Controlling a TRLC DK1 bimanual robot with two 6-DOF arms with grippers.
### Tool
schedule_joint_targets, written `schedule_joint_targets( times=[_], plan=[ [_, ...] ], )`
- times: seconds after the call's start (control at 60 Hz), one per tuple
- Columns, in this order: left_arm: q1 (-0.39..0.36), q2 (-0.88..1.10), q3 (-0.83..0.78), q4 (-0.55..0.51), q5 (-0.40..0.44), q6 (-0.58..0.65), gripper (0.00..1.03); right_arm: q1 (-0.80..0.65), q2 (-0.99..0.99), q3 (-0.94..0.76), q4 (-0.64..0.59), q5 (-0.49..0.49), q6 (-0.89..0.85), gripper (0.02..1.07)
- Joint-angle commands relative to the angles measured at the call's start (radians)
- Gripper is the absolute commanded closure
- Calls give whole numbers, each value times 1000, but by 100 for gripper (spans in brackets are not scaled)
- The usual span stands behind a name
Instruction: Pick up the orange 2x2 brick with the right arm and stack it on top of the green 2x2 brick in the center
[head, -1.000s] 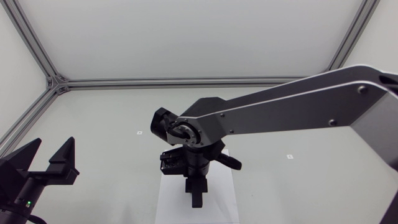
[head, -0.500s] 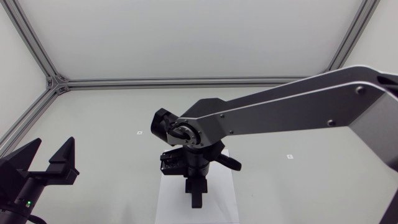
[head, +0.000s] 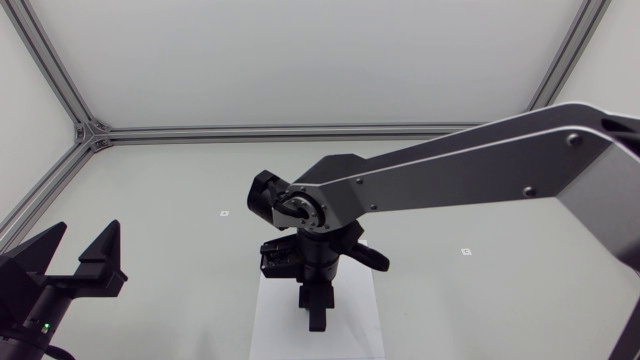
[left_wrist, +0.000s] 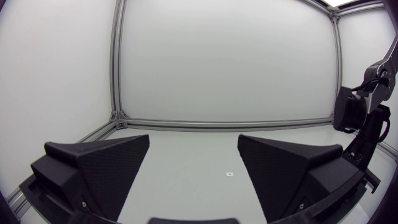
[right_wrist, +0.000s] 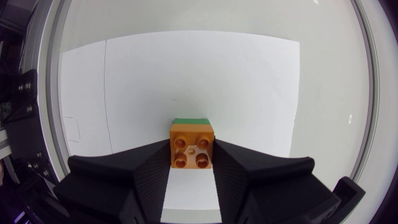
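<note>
Orange is what stands out in the right wrist view: the orange brick (right_wrist: 192, 146), studs up, sits between the two wedge fingers of my right tool (head: 316, 318), and both fingers press its sides, so that tool is clamped on it. A thin strip of the green brick (right_wrist: 191, 121) shows just past the orange one's far edge, which tells me the orange brick is above the green one and close to lined up with it. I cannot tell from here whether the two are touching or pressed together.

Both bricks are over the white sheet (right_wrist: 236, 81) in the middle of the counter (head: 180, 190). From overhead, the right arm reaches in past the centre and points the tool straight down, hiding the bricks beneath it. I judge that upright hold suits a square, downward press.

My left tool (left_wrist: 194, 146) is parked low at the near left, fingers spread wide with nothing between them, well apart from the work.

Next I would press down gently, then let go.
</note>
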Motion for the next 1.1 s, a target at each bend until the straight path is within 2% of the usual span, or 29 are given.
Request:
schedule_joint_targets(
  times=[0.0, 0.6, 1.083],
  plan=[
    [1, -8, -41, -15, 4, 13, 4, -9, 100, -109, -16, 25, -22, 81],
    [1, -8, -41, -15, 4, 13, 4, 11, 74, -138, -14, 31, -62, 81],
    [1, -8, -41, -15, 4, 13, 4, -11, 80, -74, -40, 6, -13, 81]
  ],
)
